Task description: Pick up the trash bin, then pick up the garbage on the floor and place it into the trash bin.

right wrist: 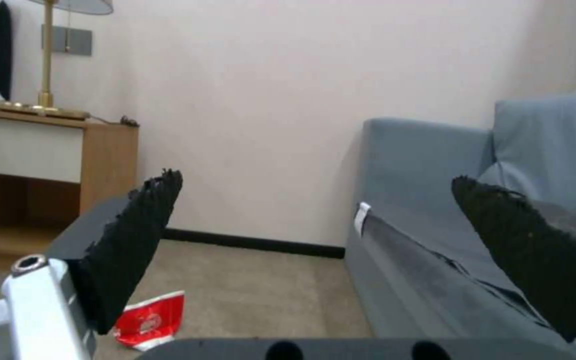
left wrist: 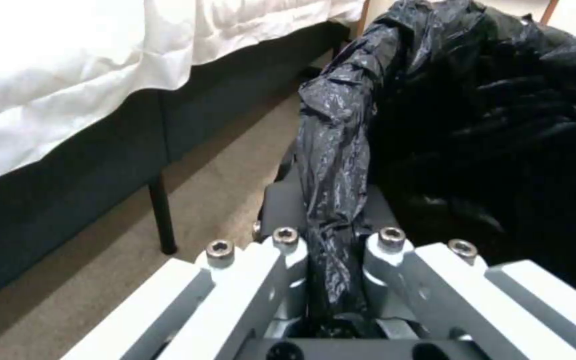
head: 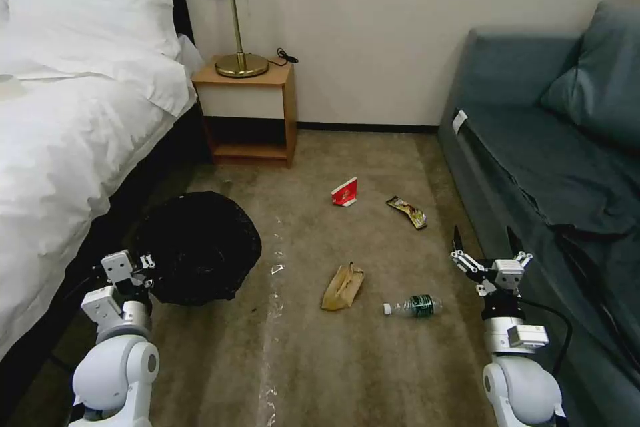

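Note:
The trash bin point(head: 197, 247), covered by its crinkled black bag, hangs at the left beside the bed. My left gripper point(head: 148, 273) is shut on the bin's bag-covered rim point(left wrist: 335, 200). On the carpet lie a crumpled brown paper bag point(head: 343, 285), a clear bottle with a green label point(head: 415, 306), a red-and-white carton point(head: 345, 192) and a yellowish snack wrapper point(head: 407, 211). My right gripper point(head: 485, 241) stands open at the right, above the floor near the sofa, right of the bottle. In the right wrist view the carton point(right wrist: 149, 320) shows beyond one of the black fingers point(right wrist: 128, 250).
A white bed point(head: 60, 140) runs along the left, its dark frame close to the bin. A wooden nightstand point(head: 250, 113) with a brass lamp stands at the back wall. A grey-blue sofa point(head: 553, 167) lines the right side. Open carpet lies between them.

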Controlling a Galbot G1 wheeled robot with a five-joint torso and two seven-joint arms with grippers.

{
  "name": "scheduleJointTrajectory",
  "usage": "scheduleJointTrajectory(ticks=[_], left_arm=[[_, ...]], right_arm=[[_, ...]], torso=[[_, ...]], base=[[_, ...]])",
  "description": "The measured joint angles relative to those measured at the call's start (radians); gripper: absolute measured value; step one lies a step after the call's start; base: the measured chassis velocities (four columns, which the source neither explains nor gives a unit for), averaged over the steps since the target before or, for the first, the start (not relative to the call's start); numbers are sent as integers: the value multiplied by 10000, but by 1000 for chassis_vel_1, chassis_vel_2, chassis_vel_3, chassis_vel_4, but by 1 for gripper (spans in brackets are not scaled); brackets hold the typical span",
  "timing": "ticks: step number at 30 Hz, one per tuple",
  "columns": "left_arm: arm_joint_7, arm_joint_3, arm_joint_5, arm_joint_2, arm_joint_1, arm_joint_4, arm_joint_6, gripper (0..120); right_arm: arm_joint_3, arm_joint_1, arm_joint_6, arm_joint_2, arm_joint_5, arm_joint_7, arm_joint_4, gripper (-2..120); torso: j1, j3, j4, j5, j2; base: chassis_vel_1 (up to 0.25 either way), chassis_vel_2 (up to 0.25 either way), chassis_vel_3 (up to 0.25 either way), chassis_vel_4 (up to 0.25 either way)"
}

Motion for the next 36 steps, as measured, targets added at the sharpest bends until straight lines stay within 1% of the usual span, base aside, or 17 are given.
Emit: scheduleJointTrajectory(ticks=[5, 14, 16, 17, 19, 20, 22, 23, 25, 26, 28, 29, 31, 32, 33, 34, 36], left_arm=[[17, 4, -2, 0, -15, 60, 3, 4], [54, 84, 0, 51, -133, 90, 92, 4], [39, 234, 65, 99, -294, 210, 136, 4], [39, 234, 65, 99, -294, 210, 136, 4], [32, 374, 140, 108, -399, 262, 174, 4], [32, 374, 140, 108, -399, 262, 174, 4], [24, 657, 236, 119, -628, 383, 236, 4], [24, 657, 236, 119, -628, 383, 236, 4], [19, 862, 306, 126, -791, 473, 247, 4], [19, 862, 306, 126, -791, 473, 247, 4], [20, 1099, 378, 105, -951, 619, 254, 4], [20, 1099, 378, 105, -951, 619, 254, 4], [44, 1240, 434, 87, -1024, 727, 245, 4], [44, 1240, 434, 87, -1024, 727, 245, 4], [68, 1334, 461, 79, -1067, 800, 231, 4], [68, 1334, 461, 79, -1067, 800, 231, 4], [93, 1465, 477, 79, -1154, 883, 222, 4]], right_arm=[[-64, 146, 26, -174, -232, 15, -205, 100], [-177, 524, -101, -1061, -520, -424, -896, 100], [-124, 567, -104, -1875, -558, -1243, -1363, 100], [-124, 567, -104, -1875, -558, -1243, -1363, 100], [-109, 579, -18, -2792, -650, -1749, -1774, 100], [-109, 579, -18, -2792, -650, -1749, -1774, 100], [-52, 565, 118, -3958, -722, -2265, -2185, 100], [-52, 565, 118, -3958, -722, -2265, -2185, 100], [-58, 537, 225, -4621, -738, -2614, -2478, 100], [-58, 537, 225, -4621, -738, -2614, -2478, 100], [-117, 442, 310, -5313, -742, -3122, -2823, 100], [-117, 442, 310, -5313, -742, -3122, -2823, 100], [-170, 390, 462, -5704, -740, -3714, -3092, 100], [-170, 390, 462, -5704, -740, -3714, -3092, 100], [-246, 374, 575, -5948, -741, -4216, -3274, 100], [-246, 374, 575, -5948, -741, -4216, -3274, 100], [-488, 436, 829, -6340, -914, -5059, -3582, 100]], torso=[[0, -1, 0, -1, 0], [0, -1, 1, 0, 0], [0, 0, 0, 0, 0], [0, 0, 0, 0, 0], [0, 0, 0, 7, 0], [0, 0, 0, 7, 0], [0, 0, 1, 0, 0], [0, 0, 1, 0, 0], [1, 0, -3, 1, -1], [1, 0, -3, 1, -1], [0, 0, 0, 3, 0], [0, 0, 0, 3, 0], [1, 0, -1, 2, 0], [1, 0, -1, 2, 0], [0, 0, -1, 2, 0], [0, 0, -1, 2, 0], [0, 0, -2, 0, 0]], base=[[0, 0, 0, 0], [0, 0, 0, 0], [0, 0, 0, 0], [0, 0, 0, 0], [0, 0, 0, 0], [0, 0, 0, 0], [0, 0, 0, 0], [0, 0, 0, 0], [0, 0, 0, 0], [0, 0, 0, 0], [0, 0, 0, 0], [0, 0, 0, 0], [0, 0, 0, 0], [0, 0, 0, 0], [0, 0, 0, 0], [0, 0, 0, 0], [0, 0, 0, 0]])
